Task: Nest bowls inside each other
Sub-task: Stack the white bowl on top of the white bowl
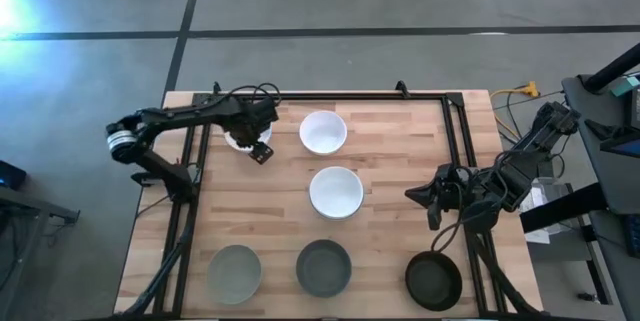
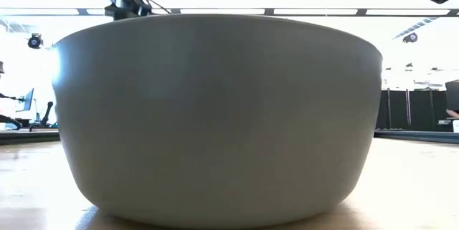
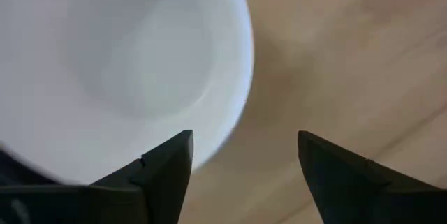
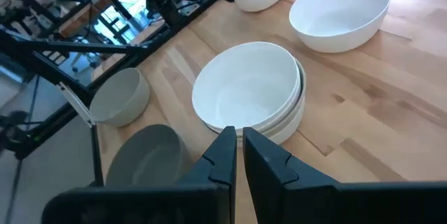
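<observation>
In the high view my left gripper (image 1: 248, 139) hovers over a white bowl (image 1: 238, 144) near the table's far left. It is open, and in the left wrist view (image 3: 244, 147) one finger stands over the bowl's inside and the other outside its rim (image 3: 241, 105). I see no touch. A second white bowl (image 1: 323, 131) stands to its right. A nested stack of white bowls (image 1: 335, 192) sits mid-table. A beige-grey bowl (image 1: 234, 271), a grey bowl (image 1: 324, 267) and a black bowl (image 1: 434, 281) line the near edge. My right gripper (image 1: 412, 195) is shut and waits right of the stack (image 4: 248, 95).
Dark frame rails (image 1: 458, 131) run along the table's left, far and right sides. Bare wood (image 1: 400, 151) lies between the white bowls and the right rail. The grey bowl (image 2: 215, 115) fills the low view and hides the table behind it.
</observation>
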`<state>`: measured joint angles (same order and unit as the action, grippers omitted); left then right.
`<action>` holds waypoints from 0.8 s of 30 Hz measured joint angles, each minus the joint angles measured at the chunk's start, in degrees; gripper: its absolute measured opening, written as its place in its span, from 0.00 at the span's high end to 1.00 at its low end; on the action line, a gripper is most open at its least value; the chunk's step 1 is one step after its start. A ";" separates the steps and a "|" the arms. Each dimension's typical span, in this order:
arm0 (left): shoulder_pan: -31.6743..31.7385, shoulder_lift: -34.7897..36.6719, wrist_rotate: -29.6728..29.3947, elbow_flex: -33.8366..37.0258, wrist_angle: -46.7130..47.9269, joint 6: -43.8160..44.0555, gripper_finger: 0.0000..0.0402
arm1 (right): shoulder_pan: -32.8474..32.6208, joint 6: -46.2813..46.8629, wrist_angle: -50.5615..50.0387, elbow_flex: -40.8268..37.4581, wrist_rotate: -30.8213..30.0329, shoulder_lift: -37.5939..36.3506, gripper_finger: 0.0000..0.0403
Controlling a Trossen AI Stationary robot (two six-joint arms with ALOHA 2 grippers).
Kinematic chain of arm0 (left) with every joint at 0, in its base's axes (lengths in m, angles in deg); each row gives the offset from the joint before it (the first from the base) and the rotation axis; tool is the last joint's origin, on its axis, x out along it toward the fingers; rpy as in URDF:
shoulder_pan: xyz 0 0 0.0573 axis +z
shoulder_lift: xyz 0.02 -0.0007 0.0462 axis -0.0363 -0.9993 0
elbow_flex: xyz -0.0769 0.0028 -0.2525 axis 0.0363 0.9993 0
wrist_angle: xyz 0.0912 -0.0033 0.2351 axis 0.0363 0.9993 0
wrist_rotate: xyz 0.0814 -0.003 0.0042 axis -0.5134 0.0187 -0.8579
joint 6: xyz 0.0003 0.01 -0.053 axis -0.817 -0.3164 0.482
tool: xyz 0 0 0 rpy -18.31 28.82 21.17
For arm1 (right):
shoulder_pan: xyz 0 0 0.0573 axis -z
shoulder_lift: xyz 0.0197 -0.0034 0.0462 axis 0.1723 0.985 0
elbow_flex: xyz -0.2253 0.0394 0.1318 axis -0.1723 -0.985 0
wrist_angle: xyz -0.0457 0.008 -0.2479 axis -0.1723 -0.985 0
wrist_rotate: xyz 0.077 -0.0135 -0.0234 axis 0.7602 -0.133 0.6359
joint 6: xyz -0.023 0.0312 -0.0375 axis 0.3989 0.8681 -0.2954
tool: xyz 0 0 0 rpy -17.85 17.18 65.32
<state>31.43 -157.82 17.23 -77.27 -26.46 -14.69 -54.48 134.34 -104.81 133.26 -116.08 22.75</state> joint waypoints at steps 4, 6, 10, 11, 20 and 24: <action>0.25 -4.74 -0.06 0.19 -2.60 -1.62 0.40 | -0.02 1.58 0.03 0.00 -0.01 0.01 0.94; 0.35 -7.15 -0.11 0.23 -3.44 -2.47 0.40 | -0.02 2.21 0.18 0.00 0.01 0.01 0.94; 0.43 -10.71 -0.42 -0.03 -3.75 -4.94 0.47 | -0.02 2.26 1.12 0.00 0.01 0.01 0.94; 0.41 -11.07 -0.39 -0.11 -3.71 -5.24 0.51 | -0.02 2.28 1.12 0.00 0.01 0.01 0.94; 0.17 -4.71 2.75 -0.24 -0.66 -4.59 0.97 | -0.02 1.85 1.06 0.00 0.01 0.01 0.94; -1.28 1.33 2.86 -2.09 4.59 -3.71 0.98 | -0.02 0.81 0.92 0.00 -0.71 0.01 0.94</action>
<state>30.15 -156.49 20.09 -79.35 -21.87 -18.40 -54.50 135.14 -103.89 133.26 -116.79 22.76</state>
